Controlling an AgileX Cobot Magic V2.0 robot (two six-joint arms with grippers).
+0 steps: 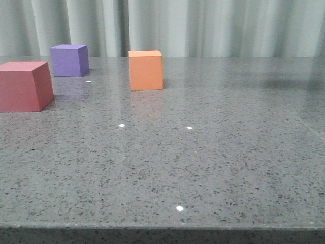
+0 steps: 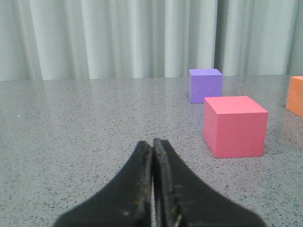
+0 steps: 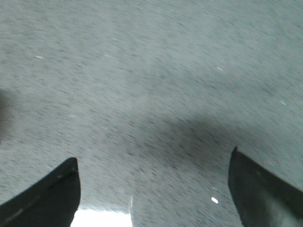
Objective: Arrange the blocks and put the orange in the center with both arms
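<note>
Three blocks are sitting on the grey speckled desk (image 1: pixel 213 162), all toward the far edge and the left side. The orange block (image 1: pixel 146 70) is standing alone near the middle of the far edge, the purple block (image 1: pixel 69 60) is sitting closer to the far left corner, and the red block (image 1: pixel 24 85) is resting at the left edge, a little nearer to the front than the purple one. None of them is touching another. The left pincer (image 2: pixel 153 189) is hovering low over the desk with its two fingers pressed together, holding nothing; the red block is lying ahead of it and to one side, the purple one behind that. The right pincer (image 3: pixel 154 189) is spread wide and empty, looking down at bare desk, and this view is blurred, so it seems to be moving. I am judging that the arranging is not yet started. The risk is that the left pincer, being shut, is pushing the red block away instead of gripping it, perhaps off the left edge. Also the right pincer is far from any block, and a fast reach could be knocking the orange block over or turning it.
</note>
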